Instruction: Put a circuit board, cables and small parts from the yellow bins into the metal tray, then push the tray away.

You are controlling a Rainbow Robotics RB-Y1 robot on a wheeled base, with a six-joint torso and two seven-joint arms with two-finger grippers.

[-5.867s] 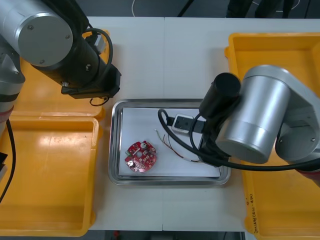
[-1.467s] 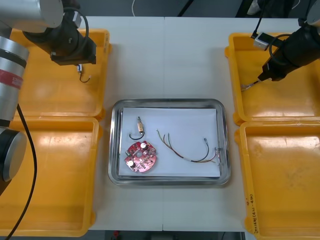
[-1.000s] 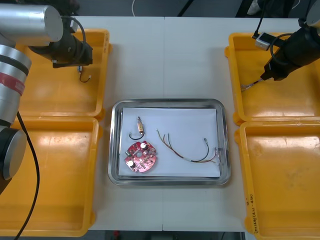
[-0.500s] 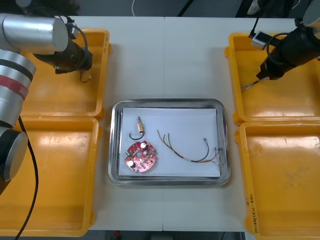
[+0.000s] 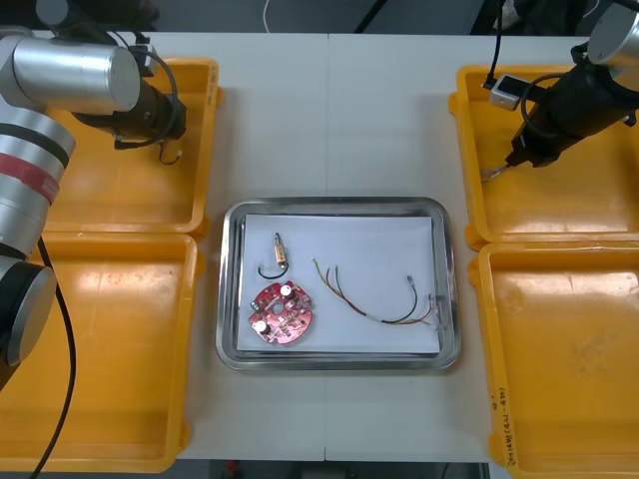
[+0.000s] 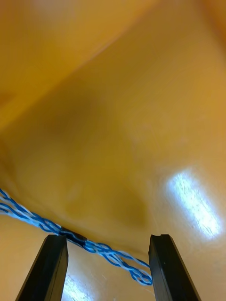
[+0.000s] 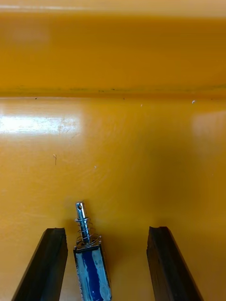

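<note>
In the far left yellow bin (image 5: 100, 195) my left gripper (image 5: 168, 146) is down over a small metal part (image 5: 171, 156). In the left wrist view the gripper (image 7: 104, 230) is open and the blue part with its spring pin (image 7: 89, 256) lies between the fingers, close to one finger (image 7: 46, 265). My right gripper (image 5: 512, 162) is low in the far right bin (image 5: 569, 200), open astride a twisted blue and white cable (image 6: 96, 245). The metal tray (image 5: 329, 205) holds a red circuit board (image 5: 282, 311), a small metal part (image 5: 277, 253) and a red and yellow cable (image 5: 374, 299).
The near left bin (image 5: 100, 349) and near right bin (image 5: 569, 349) flank the tray. The tray is white inside. Bare table lies beyond the tray's far rim, between the two far bins.
The left gripper has sunk lower onto the small part in its bin. The right arm has shifted a little left over the cable. The small part in the tray arrived after the oldest frame.
</note>
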